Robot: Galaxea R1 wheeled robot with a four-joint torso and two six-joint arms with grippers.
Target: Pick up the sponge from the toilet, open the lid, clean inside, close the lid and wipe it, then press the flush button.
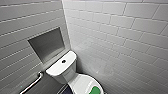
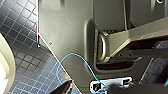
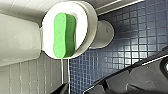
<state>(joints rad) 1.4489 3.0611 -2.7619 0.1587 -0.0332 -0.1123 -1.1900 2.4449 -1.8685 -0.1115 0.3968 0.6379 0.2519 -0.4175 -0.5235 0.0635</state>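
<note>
We saw the toilet standing in a corner between two walls of pale oblong tiles; its lid was down over the bowl, and the sponge, bright green with rounded ends, lay flat on top of that lid, touching it and with one end reaching its edge; in the head view the same green block showed at the near end of the lid, at the bottom of the picture; behind the lid the tank top was white and bare but for the flush button, a small dark round spot in its middle; a square niche was set into the wall on the left above the tank, and a metal rail ran along that wall lower down; the floor was laid in small dark blue tiles; in the left wrist view a thin blue cable looped across the robot's grey body down to a white plug; the left gripper and the right gripper showed as no more than dark tips apart from the sponge, and we could not tell whether either was spread or pressed together.
</note>
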